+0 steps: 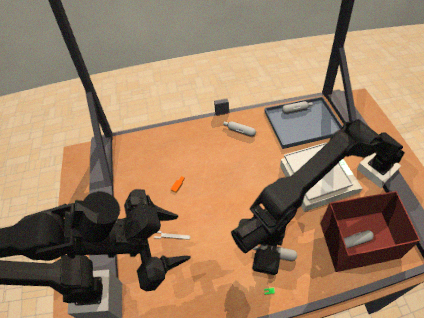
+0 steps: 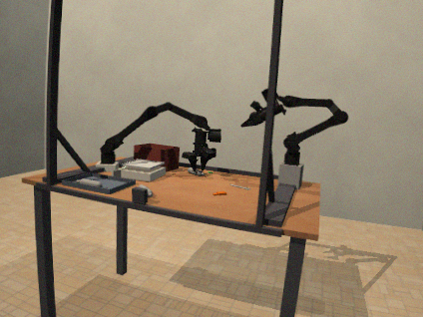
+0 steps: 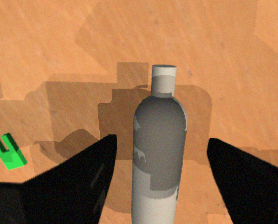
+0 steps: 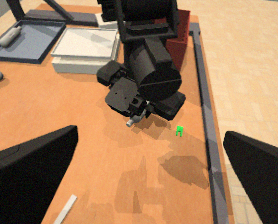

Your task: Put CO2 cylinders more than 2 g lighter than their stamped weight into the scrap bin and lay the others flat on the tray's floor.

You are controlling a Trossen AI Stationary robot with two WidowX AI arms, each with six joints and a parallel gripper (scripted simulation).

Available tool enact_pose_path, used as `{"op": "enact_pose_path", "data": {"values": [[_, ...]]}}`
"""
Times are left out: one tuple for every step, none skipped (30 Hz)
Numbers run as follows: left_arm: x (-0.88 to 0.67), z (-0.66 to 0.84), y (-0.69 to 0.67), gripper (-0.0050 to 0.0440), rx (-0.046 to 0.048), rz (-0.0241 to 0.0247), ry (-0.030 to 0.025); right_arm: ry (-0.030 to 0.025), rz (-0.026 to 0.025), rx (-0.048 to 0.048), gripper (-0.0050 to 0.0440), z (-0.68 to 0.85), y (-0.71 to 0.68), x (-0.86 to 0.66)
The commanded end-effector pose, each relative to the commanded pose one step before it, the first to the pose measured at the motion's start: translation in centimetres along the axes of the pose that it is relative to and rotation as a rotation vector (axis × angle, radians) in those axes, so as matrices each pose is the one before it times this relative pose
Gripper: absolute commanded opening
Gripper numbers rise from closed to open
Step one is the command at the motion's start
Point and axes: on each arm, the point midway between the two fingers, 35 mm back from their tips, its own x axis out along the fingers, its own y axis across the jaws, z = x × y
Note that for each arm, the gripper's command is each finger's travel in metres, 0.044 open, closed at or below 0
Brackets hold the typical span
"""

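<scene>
One cylinder [image 1: 359, 238] is found in the bin [image 1: 332, 243] [image 2: 172, 158] [image 4: 185, 42] and another [image 1: 296, 107] [image 2: 90, 182] [image 4: 10, 36] on the tray [image 1: 284, 140] [image 2: 117, 186] [image 4: 47, 42]. Two are left to be sorted: one [image 1: 241, 128] beside the tray, and one [image 1: 287, 254] [image 3: 159, 145] [image 4: 134, 121] under the left tool [image 1: 267, 258] [image 2: 199, 169] [image 3: 162, 143]. No cylinder is seen on the scale [image 2: 145, 169] [image 4: 85, 50]; whether the sorted pair was placed correctly cannot be told.

The left tool is partly open, its fingers spread astride the cylinder, nothing gripped. Closing and a lift to the scale are judged to be next. The right tool [image 1: 182, 235] [image 2: 244, 124] [image 4: 151, 135] is wide open, held above the surface [image 1: 200, 163] [image 2: 180, 192] [image 3: 225, 30] [image 4: 95, 150].

Room is judged adequate around the cylinder, the green piece [image 1: 269, 291] [image 3: 12, 152] [image 4: 179, 131] being nearby. The bin's walls should be cleared from above.
</scene>
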Motion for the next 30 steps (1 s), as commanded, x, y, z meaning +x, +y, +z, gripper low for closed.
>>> {"op": "enact_pose_path", "data": {"values": [[0.213,0.233,0.077,0.0254,0.00847,0.00986,-0.00847,-0.00999,0.00038,-0.00087,0.0440,0.336,-0.006,-0.188],[0.149,0.000,0.000,0.0254,0.00000,0.00000,0.00000,0.00000,0.00000,0.00000,0.0440,0.000,0.000,0.000],[0.149,0.000,0.000,0.0254,0.00000,0.00000,0.00000,0.00000,0.00000,0.00000,0.0440,0.000,0.000,0.000],[0.149,0.000,0.000,0.0254,0.00000,0.00000,0.00000,0.00000,0.00000,0.00000,0.0440,0.000,0.000,0.000],[0.091,0.000,0.000,0.0254,0.00000,0.00000,0.00000,0.00000,0.00000,0.00000,0.0440,0.000,0.000,0.000],[0.000,0.000,0.000,0.0254,0.00000,0.00000,0.00000,0.00000,0.00000,0.00000,0.0440,0.000,0.000,0.000],[0.000,0.000,0.000,0.0254,0.00000,0.00000,0.00000,0.00000,0.00000,0.00000,0.0440,0.000,0.000,0.000],[-0.119,0.083,0.094,0.0254,0.00000,0.00358,-0.00315,0.00000,0.00000,0.00000,0.0440,0.000,0.000,0.000],[-0.137,0.096,0.109,0.0254,0.00000,0.00415,-0.00365,0.00000,0.00000,0.00000,0.0440,0.000,0.000,0.000],[-0.022,0.015,0.017,0.0230,0.00000,0.00066,-0.00058,0.00000,0.00000,0.00000,0.0440,0.000,0.000,0.000],[-0.087,0.012,0.014,0.0214,0.00000,0.00144,-0.00127,0.00000,0.00000,0.00000,0.0440,0.000,0.000,0.000],[0.000,0.000,0.000,0.0214,0.00000,0.00000,0.00000,0.00000,0.00000,0.00000,0.0440,0.000,0.000,0.000],[0.000,0.000,0.000,0.0214,0.00000,0.00000,0.00000,0.00000,0.00000,0.00000,0.0440,0.000,0.000,0.000],[-0.749,0.023,0.131,0.0214,-0.00492,0.01095,-0.00961,0.00000,0.00000,0.00000,0.0440,0.000,0.000,0.000],[0.000,0.000,0.000,0.0194,0.00000,0.00000,0.00000,0.00000,0.00000,0.00000,0.0440,0.000,0.000,0.000],[0.000,0.000,0.000,0.0194,0.00000,0.00000,0.00000,0.00000,0.00000,0.00000,0.0440,0.000,0.000,0.000],[0.000,0.000,0.000,0.0194,0.00000,0.00000,0.00000,0.00000,0.00000,0.00000,0.0440,0.000,0.000,0.000],[0.000,0.000,0.000,0.0174,0.00000,0.00000,0.00000,0.00000,0.00000,0.00000,0.0440,0.000,0.000,0.000],[0.000,0.000,0.000,0.0174,0.00000,0.00000,0.00000,0.00000,0.00000,0.00000,0.0440,0.000,0.000,0.000],[0.000,0.000,0.000,0.0174,0.00000,0.00000,0.00000,0.00000,0.00000,0.00000,0.0440,0.000,0.000,0.000],[0.000,0.000,0.000,0.0154,0.00000,0.00000,0.00000,0.00000,0.00000,0.00000,0.0440,0.000,0.000,0.000],[0.000,0.000,0.000,0.0154,0.00000,0.00000,0.00000,0.00000,0.00000,0.00000,0.0440,0.000,0.000,0.000],[0.000,0.000,0.000,0.0154,0.00000,0.00000,0.00000,0.00000,0.00000,0.00000,0.0440,0.000,0.000,0.000],[0.000,0.000,0.000,0.0134,0.00000,0.00000,0.00000,0.00000,0.00000,0.00000,0.0440,0.000,0.000,0.000],[0.000,0.000,0.000,0.0134,0.00000,0.00000,0.00000,0.00000,0.00000,0.00000,0.0440,0.000,0.000,0.000],[0.000,0.000,0.000,0.0134,0.00000,0.00000,0.00000,0.00000,0.00000,0.00000,0.0440,0.000,0.000,0.000],[0.000,0.000,0.000,0.0127,0.00000,0.00000,0.00000,0.00000,0.00000,0.00000,0.0440,0.000,0.000,0.000],[0.000,0.000,0.000,0.0120,0.00000,0.00000,0.00000,0.00000,0.00000,0.00000,0.0440,0.000,0.000,0.000],[0.000,0.000,0.000,0.0120,0.00000,0.00000,0.00000,0.00000,0.00000,0.00000,0.0440,0.000,0.000,0.000],[0.000,0.000,0.000,0.0120,0.00000,0.00000,0.00000,0.00000,0.00000,0.00000,0.0440,0.000,0.000,0.000]]}}
